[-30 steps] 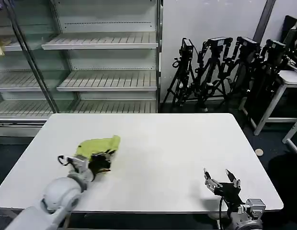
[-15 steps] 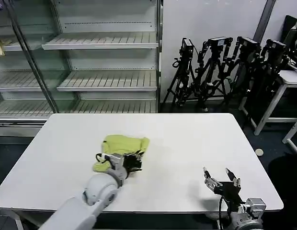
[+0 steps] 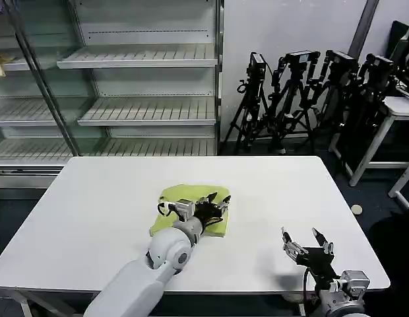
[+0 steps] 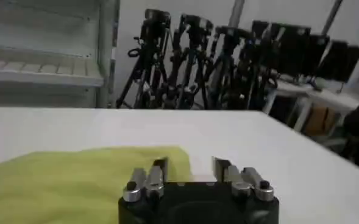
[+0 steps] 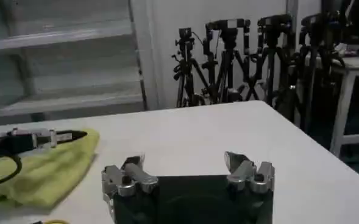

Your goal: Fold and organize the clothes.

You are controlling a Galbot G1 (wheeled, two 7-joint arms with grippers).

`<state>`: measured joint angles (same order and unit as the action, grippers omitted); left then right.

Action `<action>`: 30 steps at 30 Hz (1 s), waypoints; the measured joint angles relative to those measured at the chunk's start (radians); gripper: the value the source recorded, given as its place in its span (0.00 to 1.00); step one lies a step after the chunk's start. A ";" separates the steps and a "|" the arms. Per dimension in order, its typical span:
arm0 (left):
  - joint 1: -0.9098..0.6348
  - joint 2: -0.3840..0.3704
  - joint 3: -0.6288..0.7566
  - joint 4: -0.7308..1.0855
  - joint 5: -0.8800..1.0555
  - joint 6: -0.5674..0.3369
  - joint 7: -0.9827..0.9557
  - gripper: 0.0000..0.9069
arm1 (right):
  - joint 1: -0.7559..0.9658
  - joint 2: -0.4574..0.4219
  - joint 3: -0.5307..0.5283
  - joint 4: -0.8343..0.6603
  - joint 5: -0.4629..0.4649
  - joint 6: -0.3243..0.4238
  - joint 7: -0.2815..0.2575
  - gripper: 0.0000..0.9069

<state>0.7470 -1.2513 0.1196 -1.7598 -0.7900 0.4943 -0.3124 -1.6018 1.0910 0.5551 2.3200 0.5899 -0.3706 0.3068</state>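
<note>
The clothes are one lime-green T-shirt (image 3: 173, 194), lying in a folded bundle on the white table (image 3: 92, 191) a little left of centre. My left gripper (image 3: 216, 203) hovers over the bundle's right edge. In the left wrist view its fingers (image 4: 159, 168) stand apart. The left gripper (image 4: 189, 169) is open, with green cloth (image 4: 63, 182) under one side and bare table under the other. My right gripper (image 3: 303, 243) hovers open near the table's front right edge, well clear of the shirt. In the right wrist view, that open gripper (image 5: 185, 163) points ahead over bare table, with the shirt (image 5: 45, 173) and the left gripper (image 5: 48, 139) off to its left.
Empty metal shelves (image 3: 138, 86) stand behind the table at the left. A cluster of black tripods (image 3: 303, 99) stands behind it at the right, next to a white side table (image 3: 399, 109). Bare tabletop lies between the shirt and my right gripper.
My left arm has swept to the right across the table, and the shirt bundle has moved with it from the left side toward the middle. The right gripper has stayed put.
</note>
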 measured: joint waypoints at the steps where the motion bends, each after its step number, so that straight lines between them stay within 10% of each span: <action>1: 0.006 -0.001 -0.009 -0.005 -0.015 -0.009 0.001 1.00 | 0.002 -0.001 -0.002 0.002 -0.001 0.001 0.002 1.00; 30: 0.581 0.249 -0.558 -0.344 0.284 -0.297 0.053 1.00 | 0.070 -0.006 -0.108 -0.022 -0.222 0.077 0.009 1.00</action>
<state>1.3282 -1.0021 -0.4385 -2.1034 -0.5058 0.1977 -0.2590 -1.5315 1.0852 0.4473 2.2976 0.3681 -0.2932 0.3155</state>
